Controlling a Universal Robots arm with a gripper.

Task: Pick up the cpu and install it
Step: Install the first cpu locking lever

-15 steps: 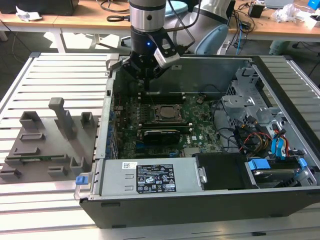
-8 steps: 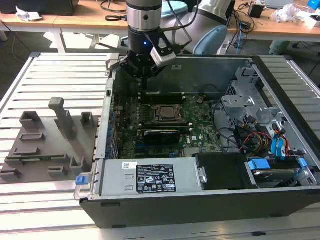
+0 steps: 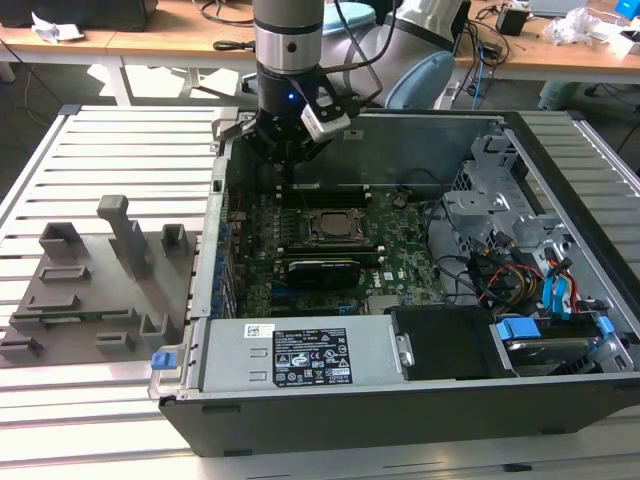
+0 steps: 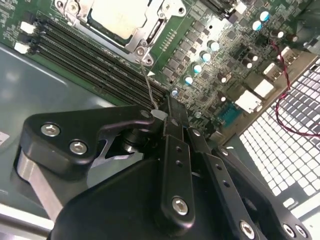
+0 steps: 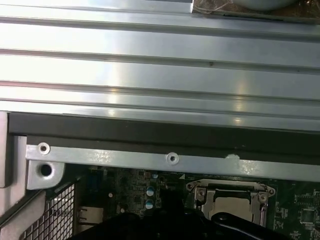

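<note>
While we hover our gripper over the open computer case, near its back wall, the cpu sits in the motherboard socket, inside the metal frame, so placement looks done. Our fingers are pressed together on nothing. Memory slots and capacitors crowd the socket; the grey fixture blocks lie well apart on the slatted table.

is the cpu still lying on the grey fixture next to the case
No: in the exterior view the cpu sits in the motherboard socket inside the open case, away from the grey fixture.
</note>
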